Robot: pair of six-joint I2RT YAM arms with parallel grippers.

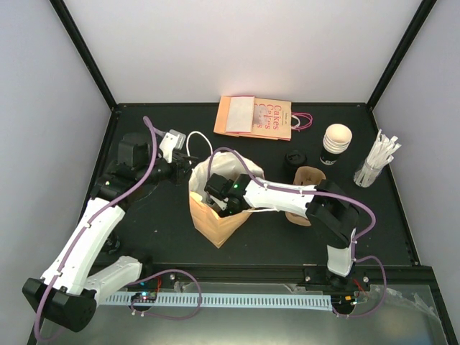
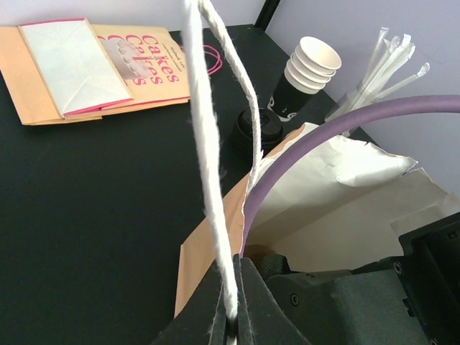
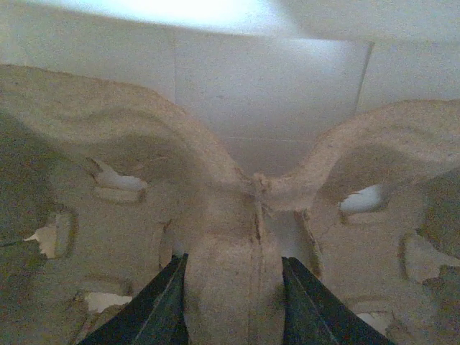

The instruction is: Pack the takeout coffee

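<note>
Black tabletop [image 1: 158, 230] under plain white walls, and the brown paper bag [image 1: 215, 226] stood open right in the middle of it. The left gripper [image 2: 231, 320] was clamped tight on the bag's white cord handle [image 2: 205, 144], which ran taut up and away from the fingers. From the other side, the right gripper [image 3: 233, 260] was down inside the bag, its two dark fingers [image 3: 167, 305] pressed on either side of the central ridge of a brown pulp carrier [image 3: 237, 215] (a firm pinch, by the look of it). The bag's pale inner wall rose just behind the carrier.

And the coffee? Outside the bag. The black takeout cups [image 1: 336, 142], nested in a short stack with cream insides showing, stood upright toward the far right of the table. A round black lid [image 1: 295, 158] lay just to their left, with neither arm touching them. Another brown pulp piece [image 1: 307, 188] sat under the right arm. White wrapped straws [image 1: 377, 158] stood bundled at the right edge, and flat paper bags printed "Cakes" [image 1: 255, 117] lay at the back wall.
</note>
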